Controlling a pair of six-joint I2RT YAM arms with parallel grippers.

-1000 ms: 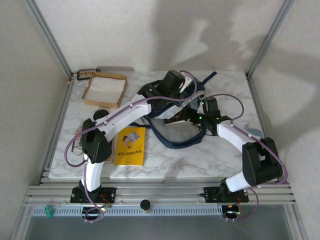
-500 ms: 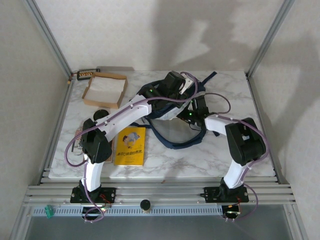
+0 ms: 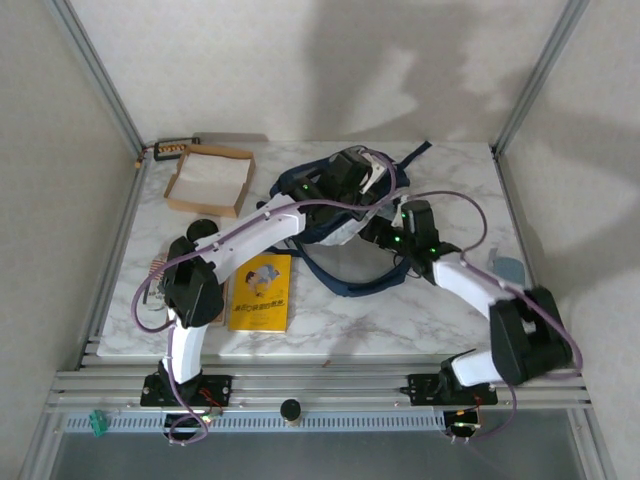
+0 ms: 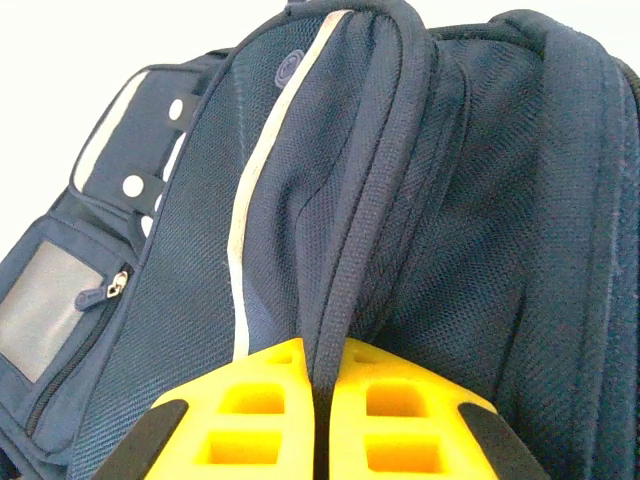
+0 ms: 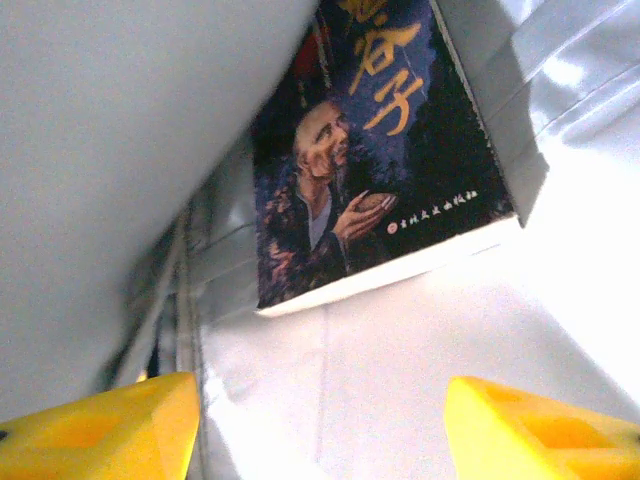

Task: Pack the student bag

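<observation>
student bag (image 4: 420, 200) rim is pinched by left gripper (image 4: 320, 352), likely to hold it open | right gripper (image 5: 320, 425) is spread empty over book (image 5: 375, 170) inside

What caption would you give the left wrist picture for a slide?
Left pincer clamped shut on a piped seam of the navy student bag.

One bag (image 4: 420, 200), two books (image 3: 260, 291) (image 5: 380, 150), one box (image 3: 208, 180)

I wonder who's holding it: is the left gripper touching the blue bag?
Touching. The left wrist view shows the left gripper pinched shut on the student bag's rim.
</observation>
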